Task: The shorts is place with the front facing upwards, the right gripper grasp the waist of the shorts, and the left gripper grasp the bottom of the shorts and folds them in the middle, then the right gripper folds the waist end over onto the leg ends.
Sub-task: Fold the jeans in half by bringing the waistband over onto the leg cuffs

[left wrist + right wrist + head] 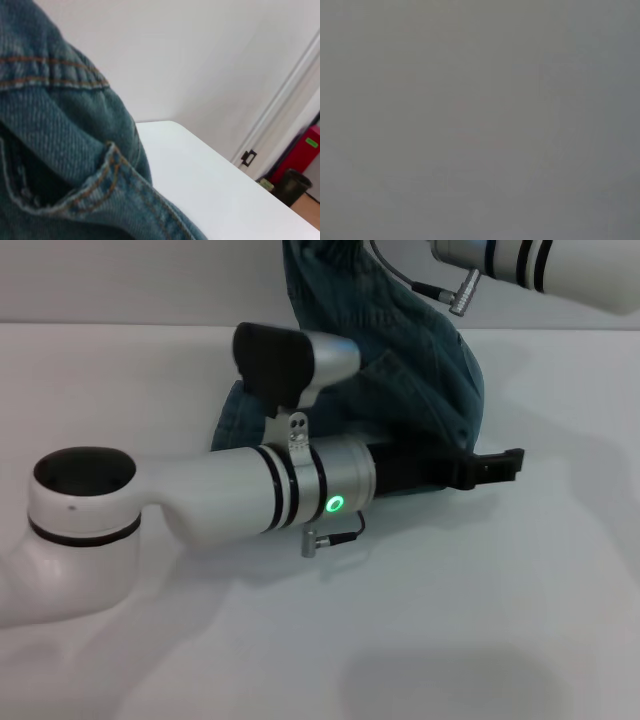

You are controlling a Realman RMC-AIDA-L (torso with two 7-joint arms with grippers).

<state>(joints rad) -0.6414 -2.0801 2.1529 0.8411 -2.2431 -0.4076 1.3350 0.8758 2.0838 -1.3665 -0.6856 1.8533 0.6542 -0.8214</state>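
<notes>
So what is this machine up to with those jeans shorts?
A two-armed robot is folding a pair of denim shorts on a white table. The left tool lies low across the table at the near edge of the cloth. The right arm is up at the back, and the shorts rise in a bunch toward it, so part of them is lifted off the table. The fold is not yet laid flat.

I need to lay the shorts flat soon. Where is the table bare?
The table is bare in front of the left gripper and to its right. Behind the left arm it is crowded: the shorts hang bunched there below the right arm.
</notes>
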